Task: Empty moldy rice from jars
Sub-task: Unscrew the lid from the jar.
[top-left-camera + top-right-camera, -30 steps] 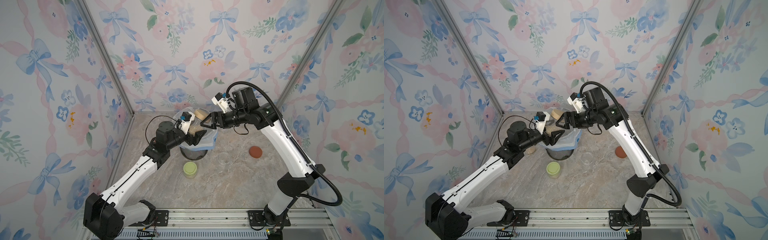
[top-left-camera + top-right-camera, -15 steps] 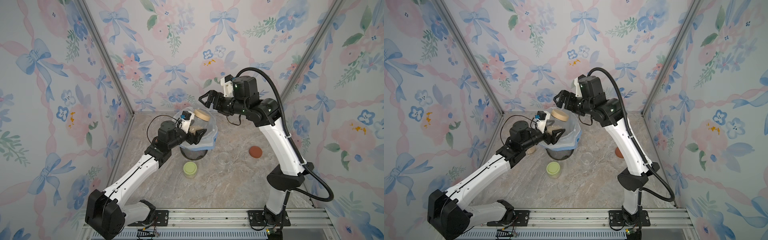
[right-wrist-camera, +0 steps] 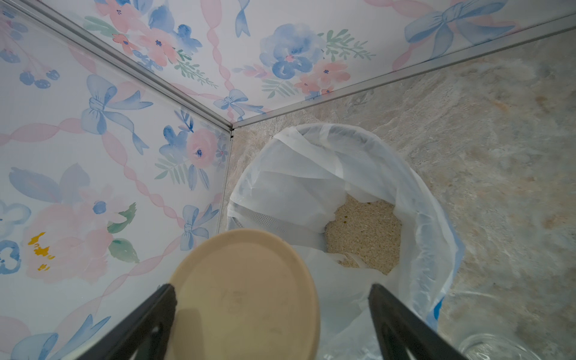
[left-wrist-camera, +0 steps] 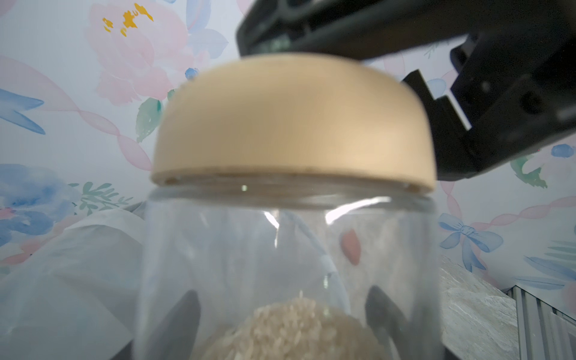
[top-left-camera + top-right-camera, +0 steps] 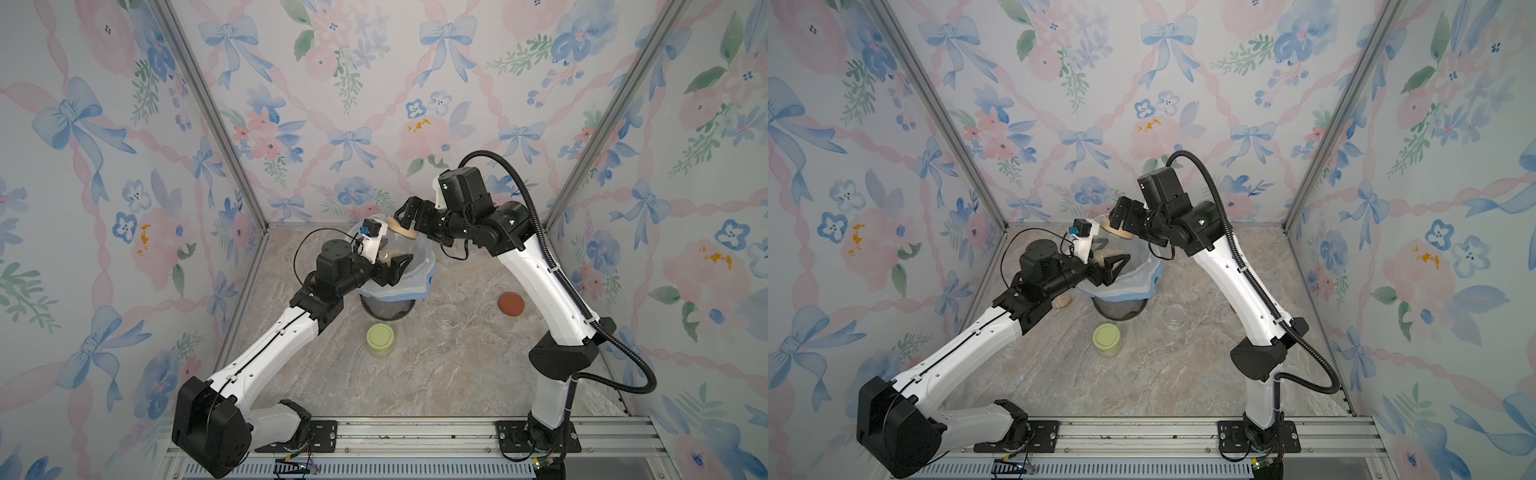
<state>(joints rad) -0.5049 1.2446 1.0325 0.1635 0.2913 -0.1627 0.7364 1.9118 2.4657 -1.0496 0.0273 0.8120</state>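
1. Green-lidded jar [image 5: 379, 338]: closed, standing on the table [image 5: 415, 374] at 6 o'clock of the bin.
2. Open jar [image 5: 447, 318]: lidless and clear, at 4 o'clock of the bin. Rust-red lid [image 5: 511, 304]: lying flat at 3 o'clock, apart from the open jar.
3. Mesh bin [image 5: 386, 311] with white liner [image 3: 430, 218]: moldy rice [image 3: 364, 230] lies at the liner's bottom.
4. Left gripper [image 5: 392, 262]: clamped on the glass body of the beige-lidded jar [image 4: 280, 249], which it holds above the liner. More moldy rice sits in the jar's end opposite the lid.
5. Right gripper [image 3: 271, 291]: jaws spread wide astride the beige lid [image 4: 293, 124]. One finger is at the lid's rim and the other stands apart.
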